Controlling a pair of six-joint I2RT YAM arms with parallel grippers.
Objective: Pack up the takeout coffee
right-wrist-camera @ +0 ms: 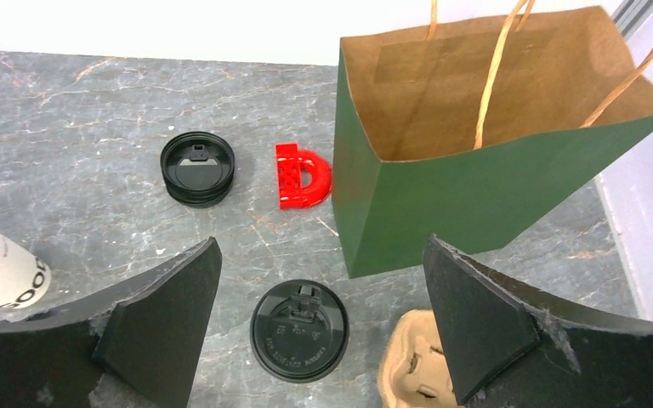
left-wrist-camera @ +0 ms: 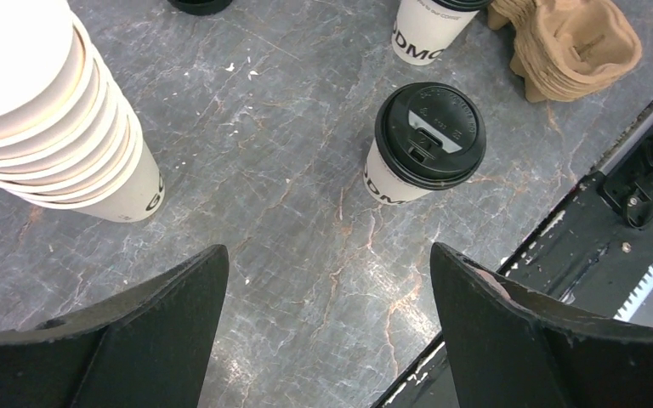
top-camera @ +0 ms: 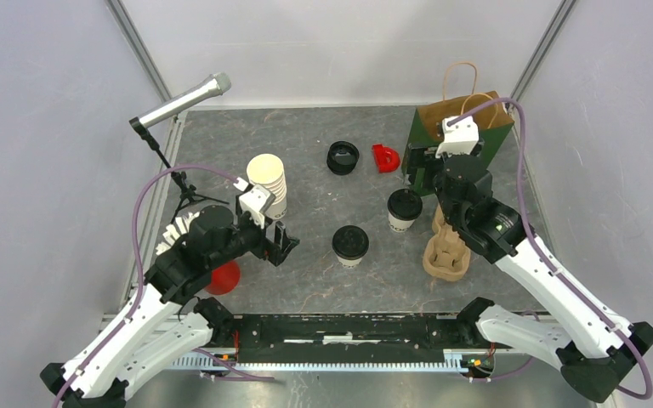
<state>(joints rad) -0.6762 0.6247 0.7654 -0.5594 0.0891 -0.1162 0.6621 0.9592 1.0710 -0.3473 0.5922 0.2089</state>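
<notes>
**Center each wide gripper over its cup before closing**

The paper bag (right-wrist-camera: 442,204) stands open just ahead and to the right of the right gripper (right-wrist-camera: 320,246). The pulp carrier stack (right-wrist-camera: 404,365) sits beside its right finger. Both grippers are spread wide and hold nothing. One lidded cup (right-wrist-camera: 299,330) stands below and ahead of the right gripper. The other cup (left-wrist-camera: 429,136) stands ahead of the left gripper (left-wrist-camera: 327,255), slightly right of center (the lidless stack (left-wrist-camera: 51,127) is off to its left). Probably best to descend straight, grip the paper wall below the lid, and squeeze gently.

**Where everything sits**

We see the near lidded cup (top-camera: 350,245) on the bench (top-camera: 306,276), the far lidded cup (top-camera: 405,209) behind and right of it. The tray stack (top-camera: 446,251) stands right of both, the bag (top-camera: 455,136) behind, the cup stack (top-camera: 268,183) left.
</notes>
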